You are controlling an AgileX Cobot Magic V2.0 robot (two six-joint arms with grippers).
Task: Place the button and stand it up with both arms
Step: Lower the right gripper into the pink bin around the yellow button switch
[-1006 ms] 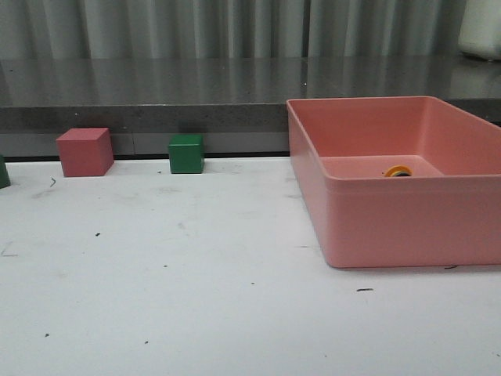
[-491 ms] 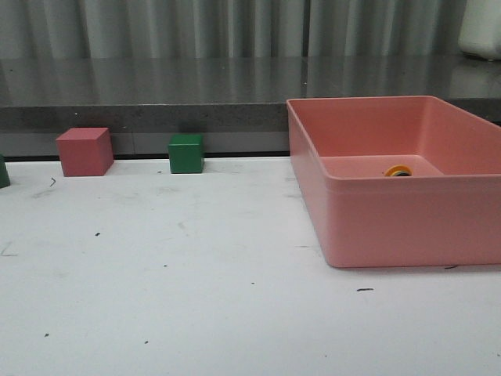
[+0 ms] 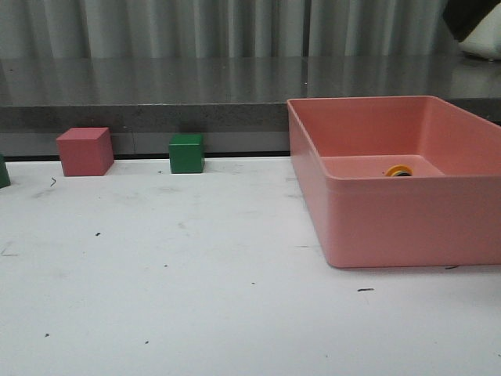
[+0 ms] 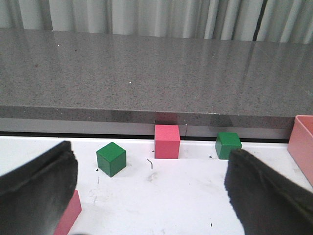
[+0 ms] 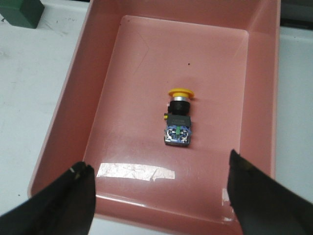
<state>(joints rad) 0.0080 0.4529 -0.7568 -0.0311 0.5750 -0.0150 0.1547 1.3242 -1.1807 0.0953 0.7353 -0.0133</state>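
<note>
The button (image 5: 178, 120) lies on its side on the floor of the pink bin (image 5: 102, 88), yellow cap toward the far wall, black body and translucent base toward my right gripper (image 5: 161, 200). That gripper hovers above the bin's near end, open and empty, well short of the button. In the front view only the yellow cap of the button (image 3: 398, 170) shows over the bin's front wall (image 3: 407, 219). A dark part of the right arm (image 3: 467, 16) shows at the top right corner. My left gripper (image 4: 154, 196) is open over the white table, holding nothing.
A red cube (image 3: 84, 151) and a green cube (image 3: 186, 153) stand along the table's back edge, with another green cube (image 3: 2, 171) at the far left. A second red cube (image 4: 68, 215) sits beside the left fingers. A grey counter runs behind.
A dark part of the right arm has come into the top right corner of the front view. The button, bin and cubes have not moved.
</note>
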